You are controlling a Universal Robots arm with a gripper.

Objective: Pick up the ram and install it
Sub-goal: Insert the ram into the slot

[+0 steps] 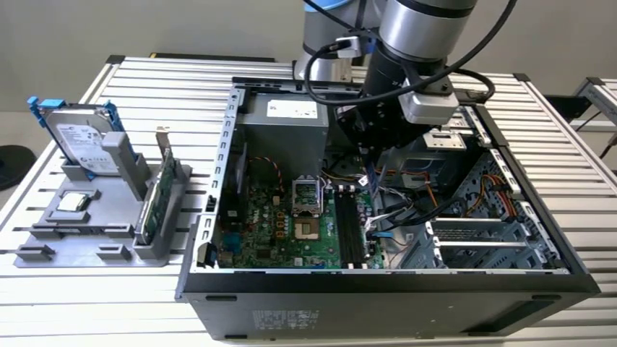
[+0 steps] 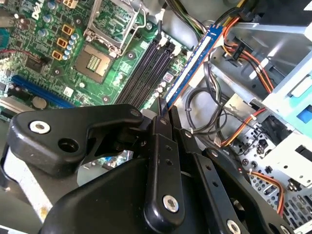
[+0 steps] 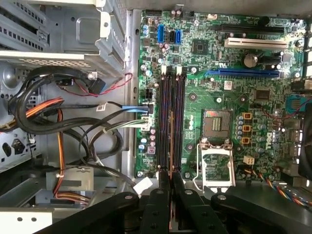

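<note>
In the second wrist view, the ram [image 2: 193,59] is a long, thin, blue-tinted stick held at one end between my black fingers. My gripper [image 2: 164,109] is shut on it. The stick hangs tilted over the motherboard, beside and above the black slots [image 2: 151,68], and is not seated in them. In the first wrist view the gripper [image 3: 169,178] sits at one end of the slots [image 3: 170,117], roughly in line with them. The exterior view has the gripper [image 1: 371,148] lowered inside the open computer case, above the slots [image 1: 349,231].
The processor socket [image 1: 306,210] with its raised metal frame lies beside the slots. Bundles of cables [image 1: 405,195] and a drive cage [image 1: 482,231] crowd the other side. Outside the case, a grey stand holds a hard drive [image 1: 82,141] and a green card [image 1: 159,191].
</note>
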